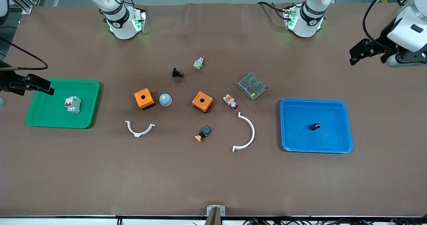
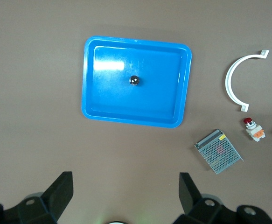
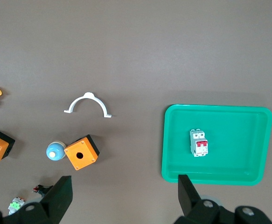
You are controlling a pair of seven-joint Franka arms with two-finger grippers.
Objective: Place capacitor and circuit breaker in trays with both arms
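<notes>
The circuit breaker (image 1: pixel 72 104), a white-grey block with red levers, lies in the green tray (image 1: pixel 90 86) at the right arm's end; it also shows in the right wrist view (image 3: pixel 198 143). The capacitor (image 1: pixel 315 126), a tiny black cylinder, lies in the blue tray (image 1: pixel 333 141) at the left arm's end; it also shows in the left wrist view (image 2: pixel 135 80). My right gripper (image 1: pixel 43 86) hangs open and empty high beside the green tray's inner edge. My left gripper (image 1: pixel 355 55) hangs open and empty high over the table's left-arm end, away from the blue tray.
Between the trays lie two orange boxes (image 1: pixel 144 98) (image 1: pixel 202 101), a blue-white dome (image 1: pixel 165 99), two white curved clips (image 1: pixel 140 128) (image 1: pixel 247 133), a mesh-covered metal box (image 1: pixel 251 85), a black red-tipped button (image 1: pixel 176 73), a white-and-orange part (image 1: pixel 230 101), an orange-capped button (image 1: pixel 203 133) and a green-white piece (image 1: pixel 198 63).
</notes>
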